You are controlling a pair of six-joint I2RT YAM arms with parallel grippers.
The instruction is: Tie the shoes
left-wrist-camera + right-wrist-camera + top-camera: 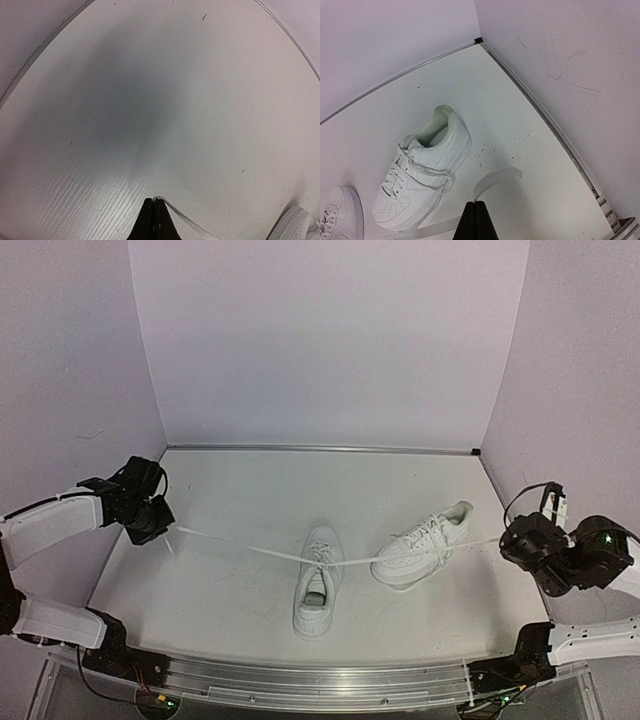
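Both pincers are clamped tight on the lace (250,550), one end each: left gripper (160,525) by the table's (250,480) left edge, right gripper (508,540) by the right edge. The lace is stretched between them, crossing the near shoe (318,590), which stands upright mid-table, toe toward the far edge. The second shoe (425,540) is just right of it, angled, heel toward the far right corner. A short lace tail curls past the right fingertips (476,212).

Both arms (50,523) have white links, black joints, thin black cables (527,489), black fingers (146,222).
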